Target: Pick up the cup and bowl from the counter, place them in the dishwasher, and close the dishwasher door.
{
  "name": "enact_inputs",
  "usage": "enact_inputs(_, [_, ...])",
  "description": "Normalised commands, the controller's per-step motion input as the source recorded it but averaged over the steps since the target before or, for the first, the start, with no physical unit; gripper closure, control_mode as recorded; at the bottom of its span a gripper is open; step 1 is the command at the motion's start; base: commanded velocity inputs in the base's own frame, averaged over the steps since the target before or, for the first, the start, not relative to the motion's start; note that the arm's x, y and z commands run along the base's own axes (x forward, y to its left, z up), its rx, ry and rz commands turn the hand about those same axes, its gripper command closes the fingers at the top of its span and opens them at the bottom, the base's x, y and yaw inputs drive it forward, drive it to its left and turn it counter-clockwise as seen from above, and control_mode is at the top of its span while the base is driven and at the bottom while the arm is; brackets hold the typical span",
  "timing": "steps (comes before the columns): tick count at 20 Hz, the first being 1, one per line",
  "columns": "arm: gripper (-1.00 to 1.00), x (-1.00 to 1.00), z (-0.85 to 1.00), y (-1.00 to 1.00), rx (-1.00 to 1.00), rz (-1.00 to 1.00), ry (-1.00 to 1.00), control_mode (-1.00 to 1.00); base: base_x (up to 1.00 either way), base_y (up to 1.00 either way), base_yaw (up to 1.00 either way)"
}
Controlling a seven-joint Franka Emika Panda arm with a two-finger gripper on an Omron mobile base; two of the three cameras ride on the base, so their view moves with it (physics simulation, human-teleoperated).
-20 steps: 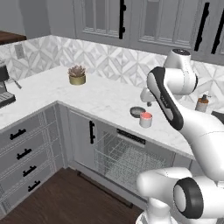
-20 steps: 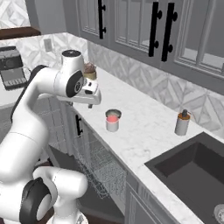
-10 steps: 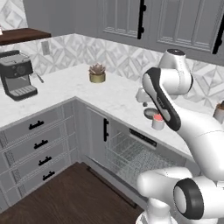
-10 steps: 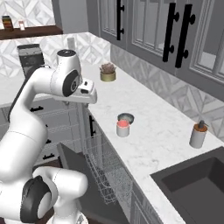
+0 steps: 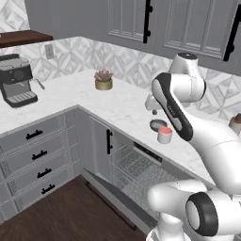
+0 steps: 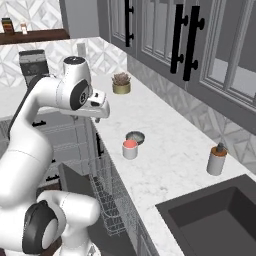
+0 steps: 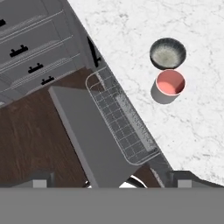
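We see the gripper (image 6: 98, 116) raised above the counter (image 6: 165, 145), jaws spread wide, nothing between them. In the right base view it hangs at roughly 10 o'clock from the cup (image 6: 130, 149), well apart from it. The cup stands upright on the counter close to its front edge, red inside facing up. The bowl (image 6: 135, 137) sits just beside the cup, at about 1 o'clock from it in that view; in the hand view the bowl (image 7: 168, 53) is at 12 o'clock of the cup (image 7: 169, 86), the two touching or nearly so, we can't tell which. The dishwasher door (image 7: 87, 135) is dropped open, flat over the dark floor, and the wire rack (image 7: 122, 120) is pulled out below the counter edge. A potted plant (image 5: 103, 80) stands farther back on the counter, a pump bottle (image 6: 216, 159) near the sink (image 6: 220, 220)
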Motion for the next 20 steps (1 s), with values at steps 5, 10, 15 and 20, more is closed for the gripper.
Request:
enact_inputs(5, [-1.00, 0.00, 0.00, 0.00, 0.00, 0.00, 0.00, 1.00, 0.00, -0.64, 0.12])
enact_inputs(10, [-1.00, 0.00, 0.00, -0.33, 0.02, 0.07, 0.00, -1.00, 0.00, -0.22, 0.04])
enact_inputs(15, [-1.00, 0.07, 0.00, -0.45, 0.00, 0.11, 0.00, -1.00, 0.00, 0.00, 0.00])
enact_inputs(20, [-1.00, 0.00, -0.03, -0.46, 0.00, 0.16, -0.03, -1.00, 0.00, 0.00, 0.00])
